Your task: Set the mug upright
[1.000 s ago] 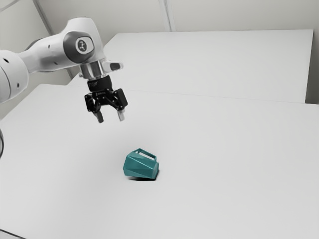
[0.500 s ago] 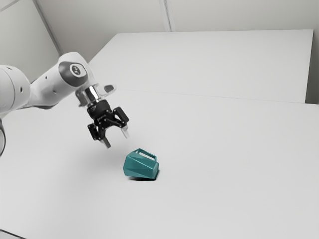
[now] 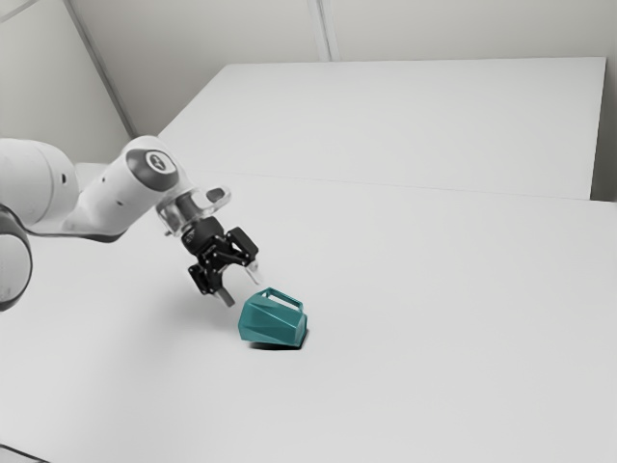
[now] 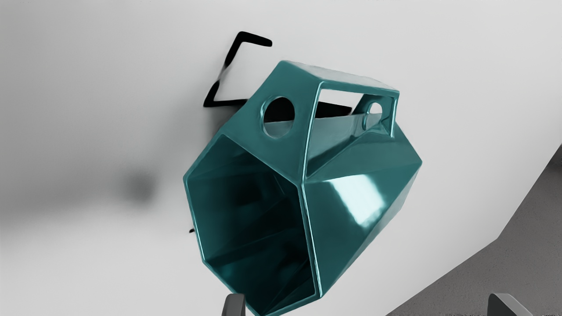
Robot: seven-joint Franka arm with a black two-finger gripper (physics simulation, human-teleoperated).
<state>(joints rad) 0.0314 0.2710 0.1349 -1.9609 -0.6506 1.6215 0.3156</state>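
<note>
White desk (image 3: 434,318) under everything, running well past the jaws; wrist view has its edge and grey floor (image 4: 518,267) beyond, away from the mug. My arm (image 3: 116,198) comes in from the exterior view's left, bent at the wrist joint. Past that bend the gripper (image 3: 242,289) slants down toward the exterior view's right, not plumb. Jaws are open, nothing gripped, tips aimed obliquely at the desk.

Mug (image 3: 275,323), teal, faceted, lies on its side on the desk, just ahead of and below the jaws. Not upright. Wrist view looks into its dark mouth (image 4: 250,224), facing back toward the jaws. Exterior view gives the body's far end, pointing away from them. Handle (image 3: 282,297) is on the upper side, clear of the desk. One finger (image 4: 234,305) overlaps the rim in the wrist view; can't tell if it's touching. Other finger (image 4: 502,307) stands well apart from the mug. Smallest: round holes (image 4: 279,117) at the handle's ends, wrist view.
</note>
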